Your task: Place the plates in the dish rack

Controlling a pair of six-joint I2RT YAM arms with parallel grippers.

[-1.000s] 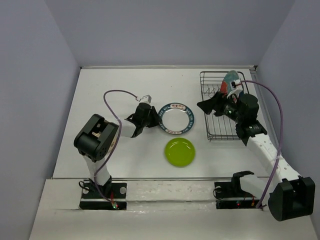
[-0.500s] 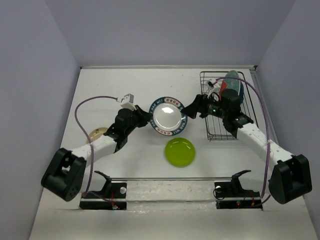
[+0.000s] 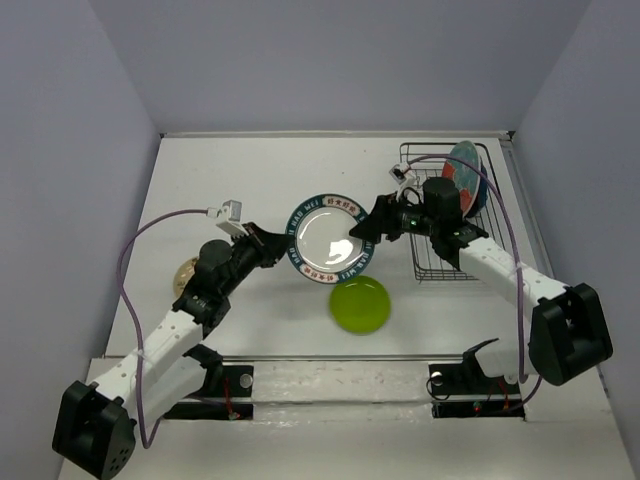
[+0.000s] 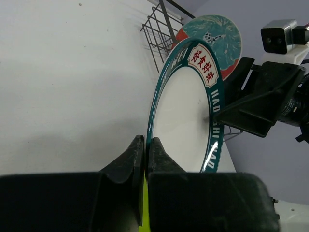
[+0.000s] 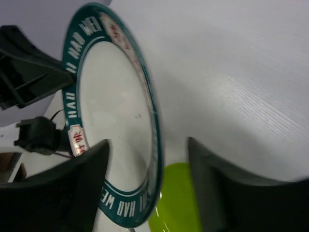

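The white plate with the dark blue patterned rim [image 3: 325, 240] is held tilted above the table. My left gripper [image 3: 275, 246] is shut on its left rim, which is pinched between the fingers in the left wrist view [image 4: 145, 143]. My right gripper [image 3: 362, 228] is open, its fingers [image 5: 87, 183] on either side of the plate's [image 5: 113, 106] right rim. The lime green plate [image 3: 360, 305] lies flat below. The large red plate with teal flowers [image 3: 465, 165] stands in the black dish rack [image 3: 440, 255]. The small beige plate [image 3: 185, 272] lies partly under my left arm.
The rack stands at the table's right, near the right wall. A cable loops over each arm. The back left of the white table [image 3: 230, 170] is bare. The table's front edge runs just past the arm bases.
My left gripper has lifted the patterned plate off the table and tilted it up. My right gripper has moved left from the rack to the plate's right rim.
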